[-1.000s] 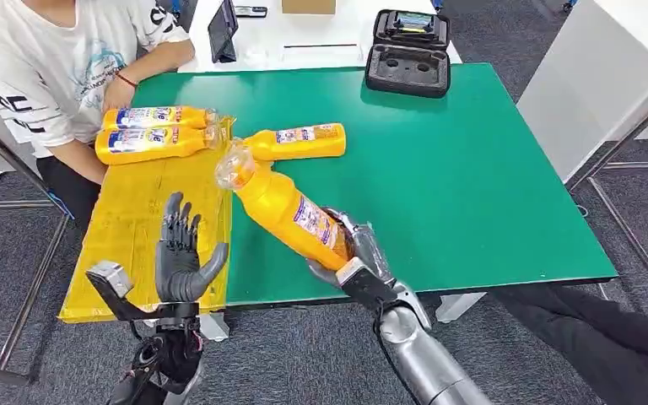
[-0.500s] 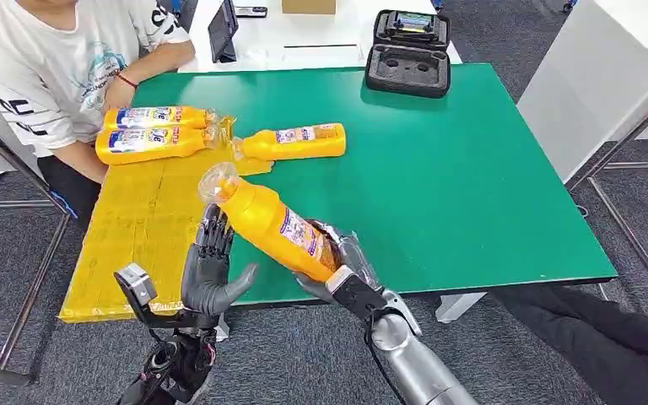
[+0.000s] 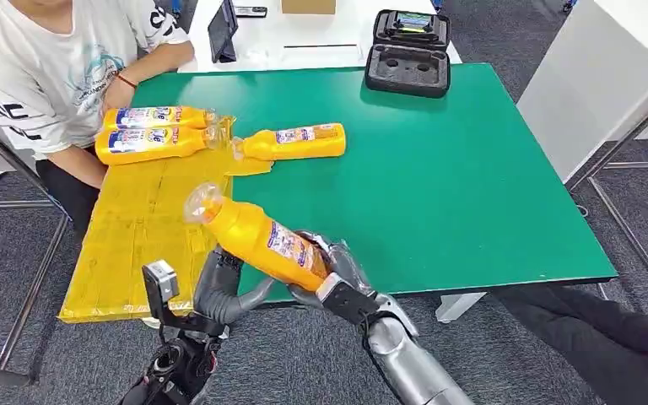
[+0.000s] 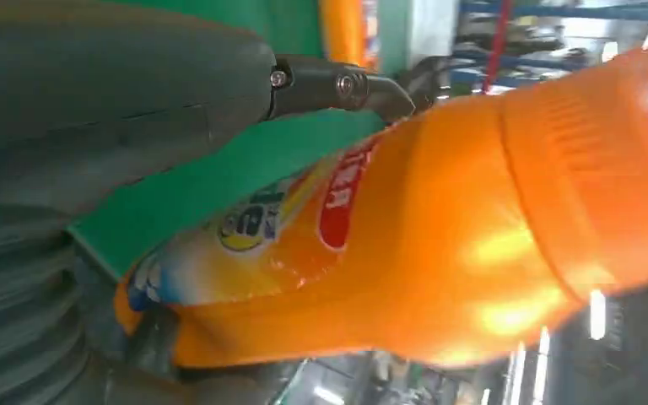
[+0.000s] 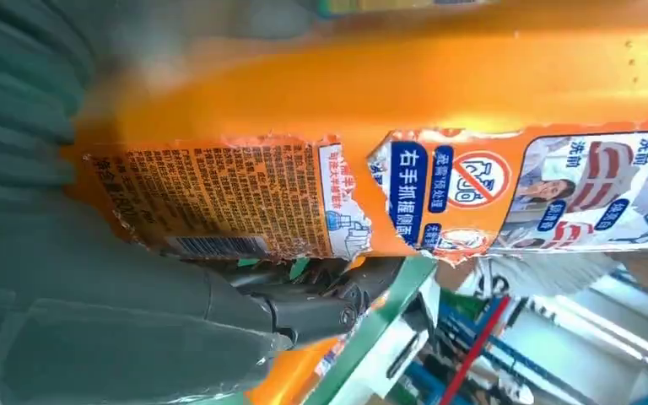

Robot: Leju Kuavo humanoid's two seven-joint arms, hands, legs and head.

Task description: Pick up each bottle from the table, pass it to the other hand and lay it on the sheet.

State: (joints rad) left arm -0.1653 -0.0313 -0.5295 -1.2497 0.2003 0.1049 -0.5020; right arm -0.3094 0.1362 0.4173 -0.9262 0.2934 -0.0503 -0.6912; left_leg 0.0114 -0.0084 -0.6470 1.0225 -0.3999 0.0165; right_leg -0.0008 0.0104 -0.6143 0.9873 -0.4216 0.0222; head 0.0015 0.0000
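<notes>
Four orange bottles are in play: two lie side by side on the yellow sheet (image 3: 139, 221) at the desk's (image 3: 472, 194) far-left corner, a third (image 3: 295, 142) lies just off the sheet's right edge on the green top, and the held bottle (image 3: 257, 240) hangs tilted in the air over the desk's near edge, cap end toward the sheet. The right hand (image 3: 337, 274) clamps its fingers (image 5: 304, 316) around the base end, over the printed label. The left hand (image 3: 219, 291) sits under the bottle's middle, thumb on one side and dark fingers rising behind; whether they are closed on the body or merely cupping it, I cannot tell.

Judging by its smooth, glossy sides, the bottle looks like rigid plastic that could slip in a loose grip, and if full it would pull downward at the free cap end. The label is torn and wrinkled, so it gives poor purchase. The best hold for the receiving hand seems to be the broad mid-body, near the balance point, rather than the narrow neck with its crinkly clear wrap.
</notes>
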